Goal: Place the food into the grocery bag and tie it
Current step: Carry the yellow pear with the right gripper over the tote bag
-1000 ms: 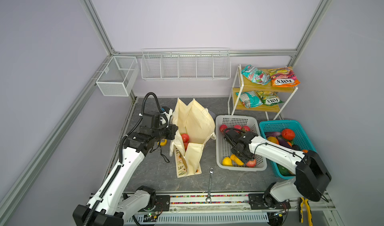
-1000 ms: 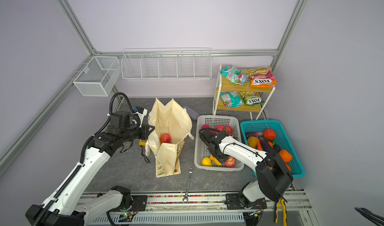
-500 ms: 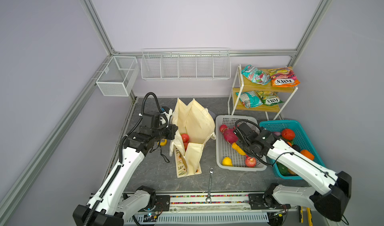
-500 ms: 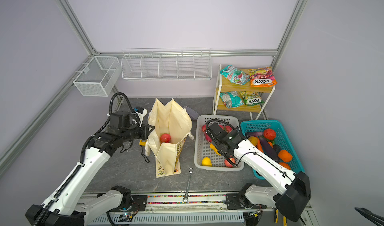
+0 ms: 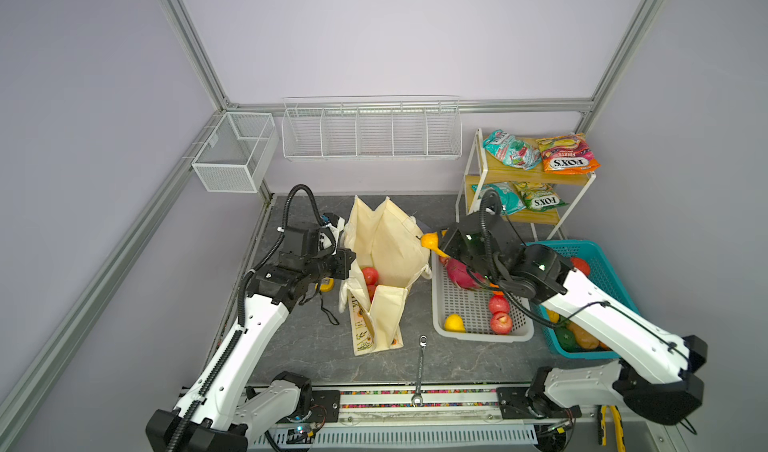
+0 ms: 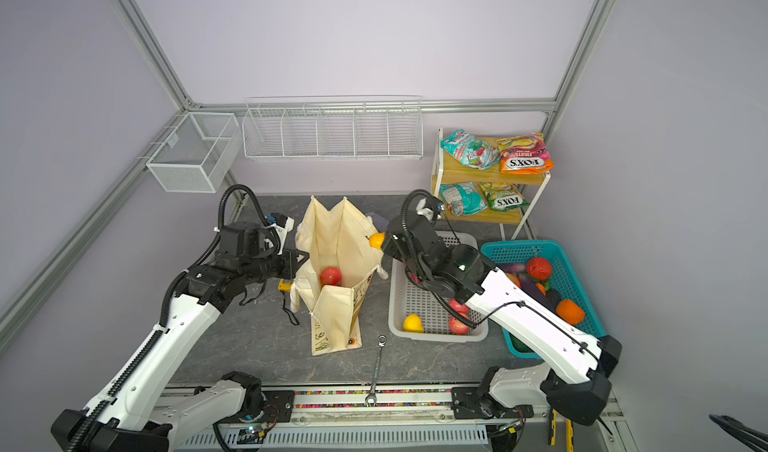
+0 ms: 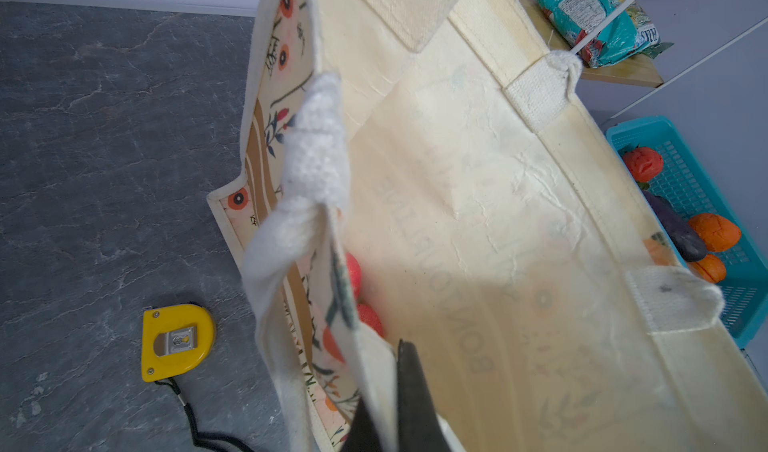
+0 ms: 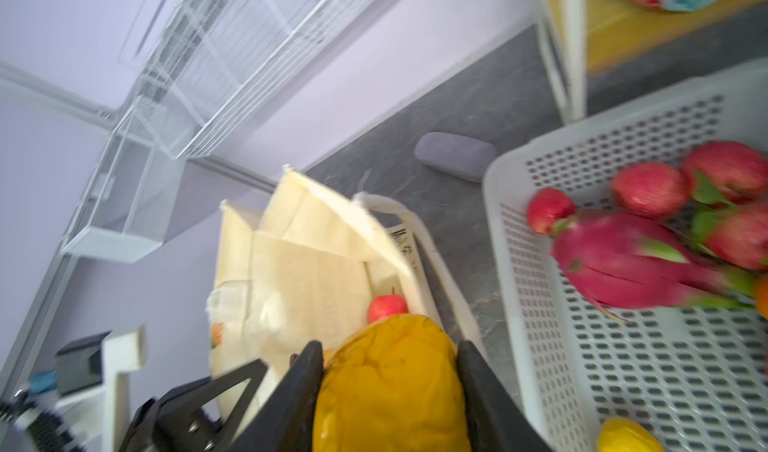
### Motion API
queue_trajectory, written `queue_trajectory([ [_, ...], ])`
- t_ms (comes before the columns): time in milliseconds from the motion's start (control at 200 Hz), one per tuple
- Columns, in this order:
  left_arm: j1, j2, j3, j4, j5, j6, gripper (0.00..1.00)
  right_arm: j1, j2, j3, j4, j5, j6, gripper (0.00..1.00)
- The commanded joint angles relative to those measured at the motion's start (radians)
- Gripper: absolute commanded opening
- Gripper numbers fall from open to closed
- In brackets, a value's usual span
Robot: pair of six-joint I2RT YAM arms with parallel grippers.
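Left gripper: clamped shut on the near wall of the grocery bag, pulling the mouth open.
Right gripper: jaws closed on a yellow fruit, one on each side of it.
Where the fruit is: up at the bag's basket-side edge, by the white handle, I'd say not yet over the opening.
In the bag: a red apple, with a second red piece showing in the left wrist view.
Waiting: dragon fruit, apples and a lemon in the grey basket; more produce in the teal basket; snack packets on the shelf.
Risk, early drop: if the jaws let go here, the fruit probably lands between bag and grey basket, or bounces off the rim.
Risk, bumped wall: soft canvas. A gripper coming in low could push that side inward and narrow the mouth.
Risk, lost pinch: only one wall is held. If it slips, the bag likely sags shut.
Risk, handle: the loop hangs near the fruit's way in and could snag a jaw.
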Motion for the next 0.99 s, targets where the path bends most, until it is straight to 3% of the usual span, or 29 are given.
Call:
queue_trajectory([
  [0,0.008,-0.021,-0.010,0.021,0.022,0.019,0.00,0.060,0.130,0.107,0.102,-0.044,-0.190,0.35],
  [345,0.014,-0.038,-0.013,0.028,0.025,0.016,0.00,0.069,0.493,0.354,-0.044,-0.149,-0.231,0.36],
  [990,0.061,-0.058,-0.019,0.046,0.050,-0.005,0.00,0.048,0.812,0.541,-0.254,-0.265,-0.243,0.40],
])
